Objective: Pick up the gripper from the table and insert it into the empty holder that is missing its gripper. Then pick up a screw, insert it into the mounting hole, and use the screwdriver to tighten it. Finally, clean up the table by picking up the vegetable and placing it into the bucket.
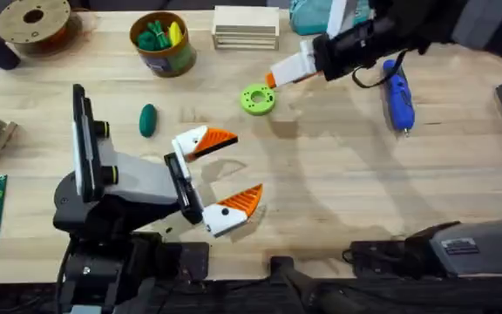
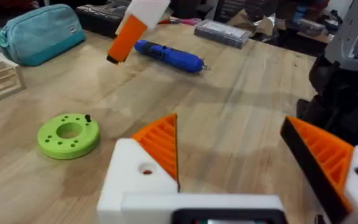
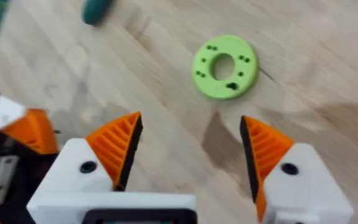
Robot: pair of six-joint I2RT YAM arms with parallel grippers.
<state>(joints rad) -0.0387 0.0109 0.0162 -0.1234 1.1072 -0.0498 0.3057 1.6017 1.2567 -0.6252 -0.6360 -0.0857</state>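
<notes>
Left gripper (image 1: 225,170) sits low over the table (image 1: 338,192) near the front edge, fingers spread wide, nothing between the orange ribbed pads (image 2: 160,140). Right gripper (image 1: 279,73) hangs over the far middle of the table, just beside the green ring-shaped disc (image 1: 257,98); in the right wrist view its pads (image 3: 118,146) are spread apart and empty, with the disc (image 3: 225,66) on the wood beyond them. Dark green vegetable (image 1: 148,119) lies on the table left of the left gripper's upper finger, apart from it. Bucket (image 1: 164,44) stands at the far edge, left of centre, with green and yellow pieces inside. Blue screwdriver (image 1: 398,98) lies on the right side, bit toward the front, close by the right arm. No loose orange gripper tip is in view; the screw is in the green disc. Small slatted wooden crate (image 1: 246,28) sits right of the bucket, brown spool (image 1: 35,23) at the far left corner, teal pouch (image 2: 39,34) behind.
</notes>
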